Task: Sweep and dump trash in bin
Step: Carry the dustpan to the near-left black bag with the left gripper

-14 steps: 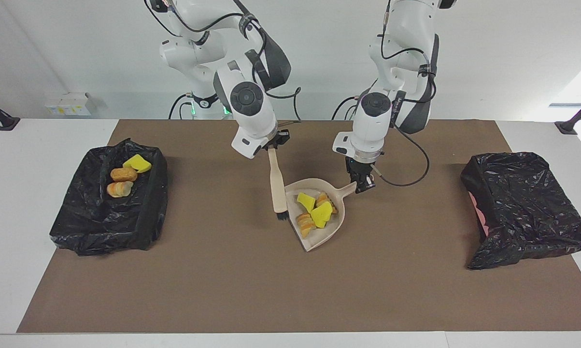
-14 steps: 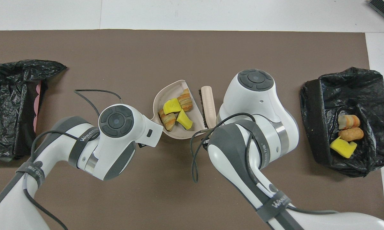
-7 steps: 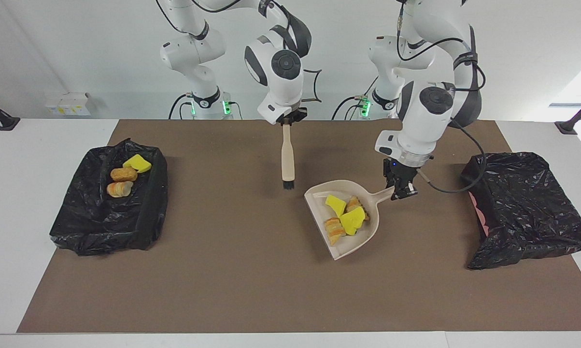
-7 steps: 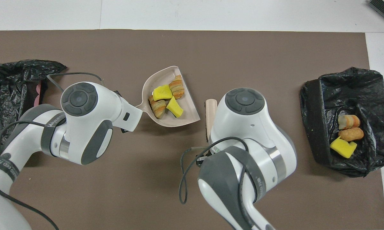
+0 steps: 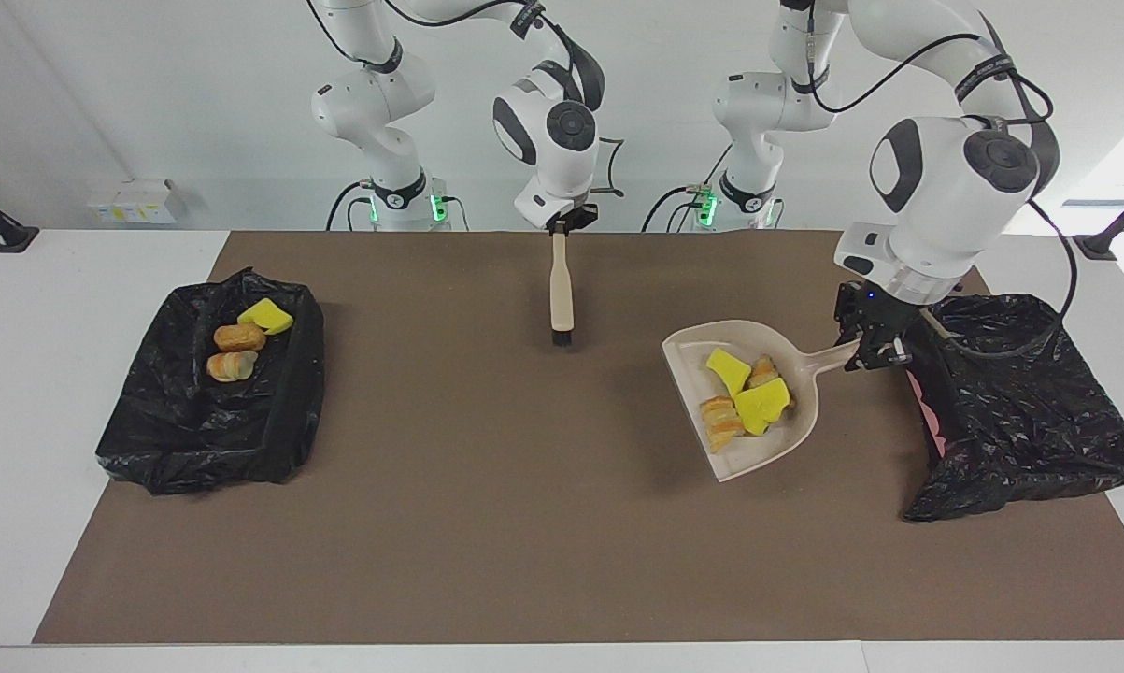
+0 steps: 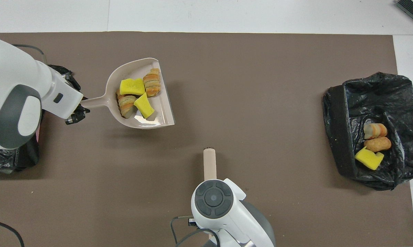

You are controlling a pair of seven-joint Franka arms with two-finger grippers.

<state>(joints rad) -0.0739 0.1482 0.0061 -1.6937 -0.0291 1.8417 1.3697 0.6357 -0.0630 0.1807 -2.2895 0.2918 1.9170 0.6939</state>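
1. Both jaws were clamped: the left gripper [image 5: 868,350] held the dustpan [image 5: 776,449] by its handle at right of the facing frame, beside a black bin bag [image 5: 1019,411].
2. The right gripper [image 5: 562,226] gripped the brush [image 5: 561,299], top centre.
3. Four trash chunks [image 5: 746,397] lay in the dustpan.
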